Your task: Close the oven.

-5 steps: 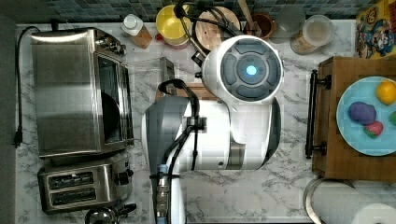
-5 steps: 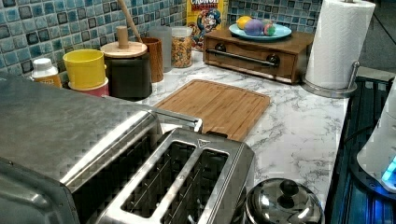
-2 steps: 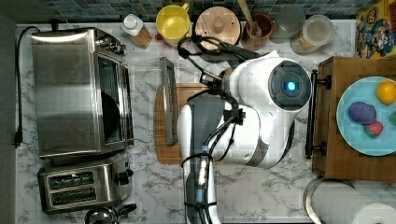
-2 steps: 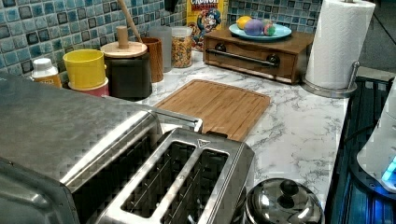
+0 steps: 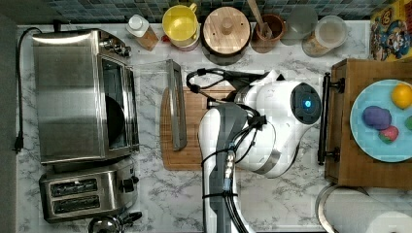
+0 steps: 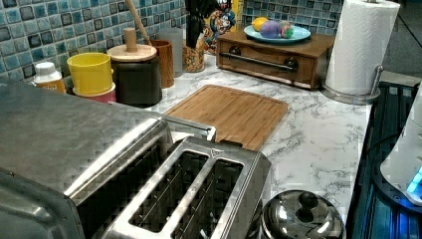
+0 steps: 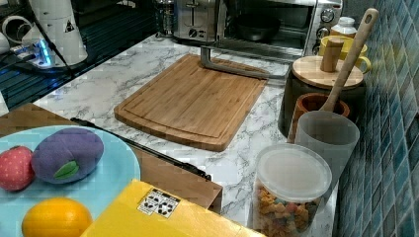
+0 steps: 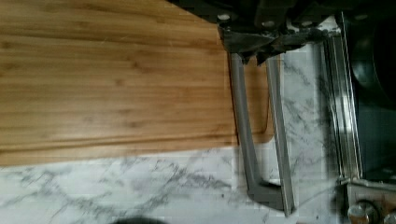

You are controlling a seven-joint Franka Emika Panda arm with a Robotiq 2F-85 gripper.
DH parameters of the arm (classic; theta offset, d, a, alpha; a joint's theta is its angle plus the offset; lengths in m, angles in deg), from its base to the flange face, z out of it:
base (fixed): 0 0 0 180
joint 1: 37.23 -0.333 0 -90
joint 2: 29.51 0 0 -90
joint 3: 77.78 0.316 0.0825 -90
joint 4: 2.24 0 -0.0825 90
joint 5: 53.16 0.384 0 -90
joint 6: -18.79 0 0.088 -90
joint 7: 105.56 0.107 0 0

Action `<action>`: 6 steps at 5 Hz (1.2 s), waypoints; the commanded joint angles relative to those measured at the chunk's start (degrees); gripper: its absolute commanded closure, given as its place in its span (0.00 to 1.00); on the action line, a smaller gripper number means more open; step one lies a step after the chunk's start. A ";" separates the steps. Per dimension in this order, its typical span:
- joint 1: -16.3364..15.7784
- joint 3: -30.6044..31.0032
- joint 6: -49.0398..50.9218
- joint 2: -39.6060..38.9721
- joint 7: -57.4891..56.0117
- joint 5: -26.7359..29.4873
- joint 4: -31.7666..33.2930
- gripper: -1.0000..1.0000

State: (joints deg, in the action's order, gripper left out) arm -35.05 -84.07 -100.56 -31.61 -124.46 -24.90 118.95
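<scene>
**Oven door down flat, gripper over the cutting board, short of its handle**

Wrist view: gripper (image 8: 254,49) sits high above the cutting board, off to the side of the door handle (image 8: 243,116). It is nearly closed and doesn't have hold of the bar. Beyond the gripper the bar runs straight away, ending in a bent bracket over the marble counter (image 8: 140,186). To one side of the bar is the bamboo cutting board (image 8: 116,74). To the other side are the glass door and the dark oven mouth.

The oven (image 5: 82,94) is a boxy brushed-steel unit at the top view's left. Its knobs (image 5: 114,46) are at the end nearest the tiled wall, and a dark pan (image 5: 114,116) sits inside. The door lies flat on the counter, and the handle overlaps the board's near edge.

The mouth faces the top view's right. Oven body and handle both run long from the wall toward the two-slot toaster (image 5: 87,191), which is just beside the oven's far end.
</scene>
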 commanded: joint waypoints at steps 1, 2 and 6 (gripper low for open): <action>0.12 1.29 1.04 -13.59 -17.29 8.30 -6.95 1.00; 0.38 1.58 -0.24 -17.44 -20.73 10.80 -8.44 1.00; 0.64 5.65 -10.78 -15.73 -25.77 25.31 -5.32 1.00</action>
State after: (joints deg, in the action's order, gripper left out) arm -34.15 -79.98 -110.83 -50.02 -147.12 -3.67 119.96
